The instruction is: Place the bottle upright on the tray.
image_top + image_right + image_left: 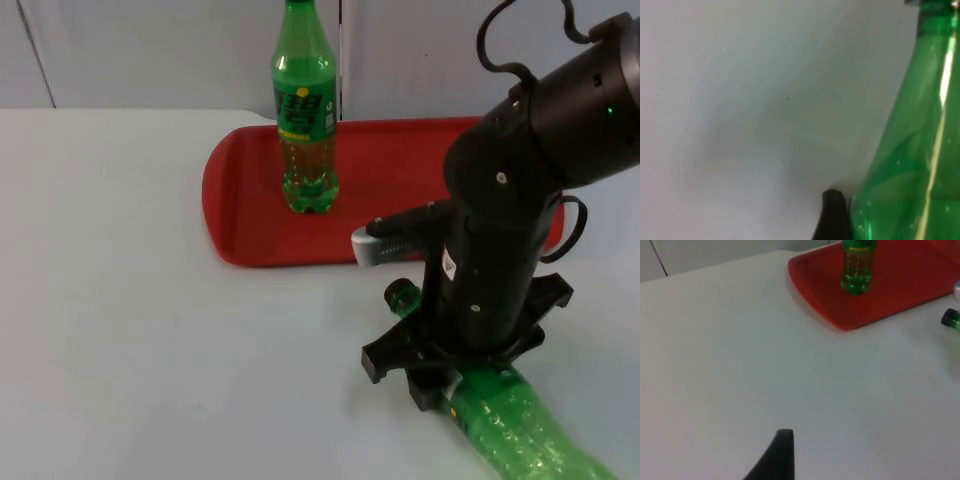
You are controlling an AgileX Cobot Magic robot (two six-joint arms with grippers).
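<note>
Grasping step, judged from the scene: right gripper (440, 385) lowered over the neck of the lying bottle (520, 420), fingers on both sides; closed on it or not, cannot tell. Cap just beyond the gripper, body trailing behind it on the white table (150, 330). Next: lift, turn upright, carry to the red tray (240, 240) ahead, beside the standing bottle (305, 110). Left gripper (777, 455) waiting, far to the side; finger state impossible to tell. Right wrist view giving the fingertip touching green plastic, hidden under the arm in the top view.
</note>
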